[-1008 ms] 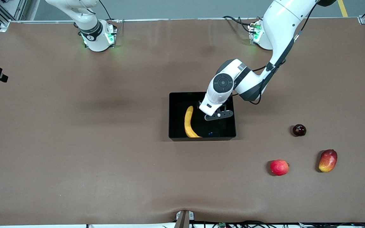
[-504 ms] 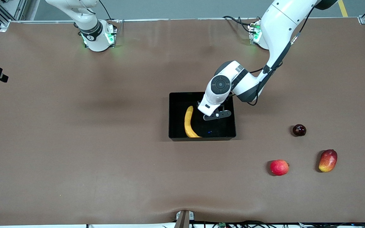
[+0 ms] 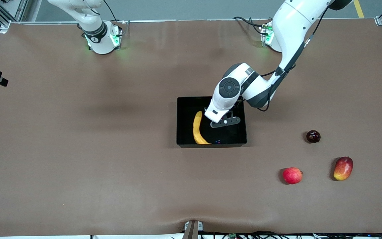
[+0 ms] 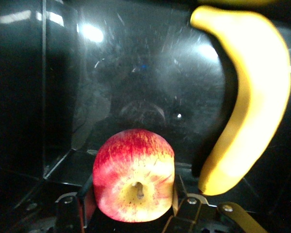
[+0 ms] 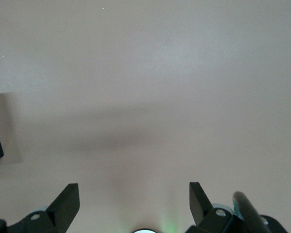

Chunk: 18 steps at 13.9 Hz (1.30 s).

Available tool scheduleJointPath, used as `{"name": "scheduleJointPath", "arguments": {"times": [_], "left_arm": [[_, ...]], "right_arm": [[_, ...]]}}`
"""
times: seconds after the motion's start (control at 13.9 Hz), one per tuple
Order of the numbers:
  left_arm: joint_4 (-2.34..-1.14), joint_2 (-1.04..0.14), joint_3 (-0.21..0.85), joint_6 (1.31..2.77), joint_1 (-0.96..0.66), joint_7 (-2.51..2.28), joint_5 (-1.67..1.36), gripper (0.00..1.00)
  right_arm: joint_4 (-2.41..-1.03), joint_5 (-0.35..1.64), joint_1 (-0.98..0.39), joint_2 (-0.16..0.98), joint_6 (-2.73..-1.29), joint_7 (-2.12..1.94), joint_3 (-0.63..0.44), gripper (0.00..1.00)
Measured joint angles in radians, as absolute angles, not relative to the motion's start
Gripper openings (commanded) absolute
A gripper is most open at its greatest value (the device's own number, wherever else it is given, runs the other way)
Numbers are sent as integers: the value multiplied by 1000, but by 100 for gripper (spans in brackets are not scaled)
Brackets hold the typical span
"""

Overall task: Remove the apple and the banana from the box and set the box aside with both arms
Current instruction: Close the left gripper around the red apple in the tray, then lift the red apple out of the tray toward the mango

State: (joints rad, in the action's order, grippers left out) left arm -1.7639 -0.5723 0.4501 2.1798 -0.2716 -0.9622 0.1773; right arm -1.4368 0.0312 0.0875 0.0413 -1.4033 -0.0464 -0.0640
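1. The left gripper [image 3: 222, 122] is down inside the box [image 3: 185, 103], a shallow black bin near the middle of the table [image 3: 78, 149]. The arm reaches in from above, which looks like the only way past the low walls.

2. In the left wrist view, the apple [image 4: 134, 174] sits between the gripper's two fingers [image 4: 88, 193], with a finger at each flank. They appear to be pinching the apple, though contact on both sides cannot be confirmed. The apple shows its stem end to the camera and looks to be low in the box, apparently on the floor.

3. The banana [image 3: 198, 128] lies in the box too, just beside the gripper, toward the right arm's end of the box. It curves along the box floor and one tip reaches the wall nearest the front camera. The gripper does not touch it.

4. The box holds only these two fruits, so neither is out yet and the box is not yet moved.

5. The right gripper [image 5: 134, 204] has its fingers spread wide and holds nothing. It hangs over bare table, well apart from the box; that arm waits.

6. Three other fruits lie on the table outside the box, toward the left arm's end: a dark plum [image 3: 313, 136], a pinkish-red fruit [image 3: 292, 175] and a mango [image 3: 343, 168].
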Motion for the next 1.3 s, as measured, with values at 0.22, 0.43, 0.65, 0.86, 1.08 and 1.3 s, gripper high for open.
{"name": "scheduleJointPath", "arguments": {"times": [0.22, 0.43, 0.65, 0.86, 1.08, 1.3], "left_arm": [[-1607, -551, 448, 1995, -266, -962, 218, 0], [-1489, -532, 439, 1888, -249, -958, 283, 0], [-1454, -500, 432, 1857, -156, -836, 292, 0], [-1454, -483, 432, 1804, -20, -629, 292, 0], [-1461, -489, 430, 1801, 98, -438, 292, 0], [-1480, -520, 428, 1845, 209, -320, 292, 0]], "right_arm": [[-1437, 31, 87, 41, -1403, -46, -64, 100], [-1437, 31, 88, 41, -1403, -46, -64, 100], [-1437, 31, 88, 42, -1403, -46, -65, 100], [-1437, 32, 88, 42, -1403, -46, -65, 100], [-1437, 32, 88, 42, -1403, -46, -65, 100], [-1437, 32, 88, 42, -1403, -46, -65, 100]]}}
